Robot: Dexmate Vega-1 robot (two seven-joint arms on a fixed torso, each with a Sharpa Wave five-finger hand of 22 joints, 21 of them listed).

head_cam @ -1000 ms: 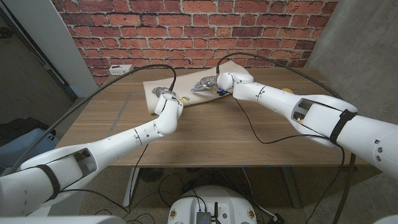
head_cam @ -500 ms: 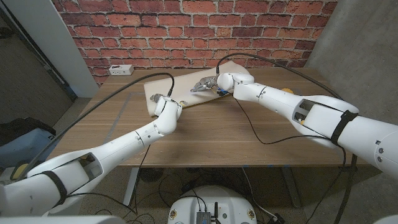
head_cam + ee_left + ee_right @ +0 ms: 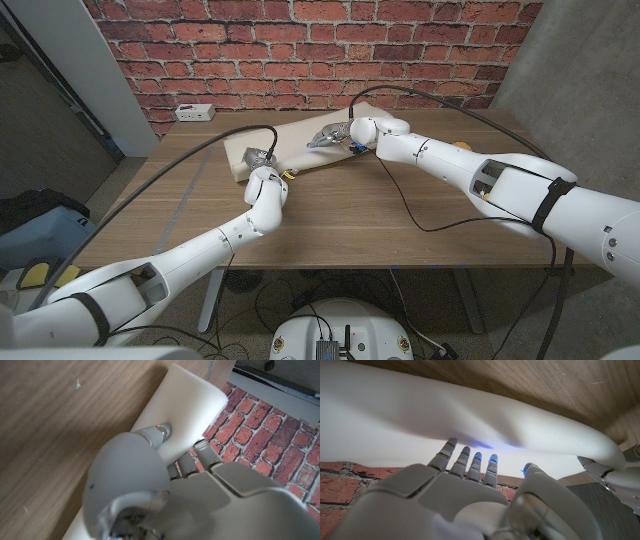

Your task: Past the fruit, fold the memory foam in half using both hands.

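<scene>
The cream memory foam (image 3: 300, 135) lies across the table's far side, its near edge lifted off the wood. My left hand (image 3: 262, 158) grips the foam's left end; in the left wrist view the thumb (image 3: 157, 432) lies on one face of the foam (image 3: 187, 402) and the fingers (image 3: 192, 462) on the other. My right hand (image 3: 331, 135) rests open against the foam's right part, and its fingertips (image 3: 470, 455) press into the bent foam (image 3: 445, 410). A small yellow tag hangs from my left wrist.
A white power strip (image 3: 193, 111) sits at the table's far left edge by the brick wall (image 3: 300, 50). Black cables (image 3: 420, 215) trail over the table (image 3: 350, 220) from both arms. Another yellow thing (image 3: 460, 145) peeks out behind the right forearm.
My left hand has drawn back and to the left and raised the foam's left near edge, so that end now stands thicker and higher. The right hand has barely moved.
</scene>
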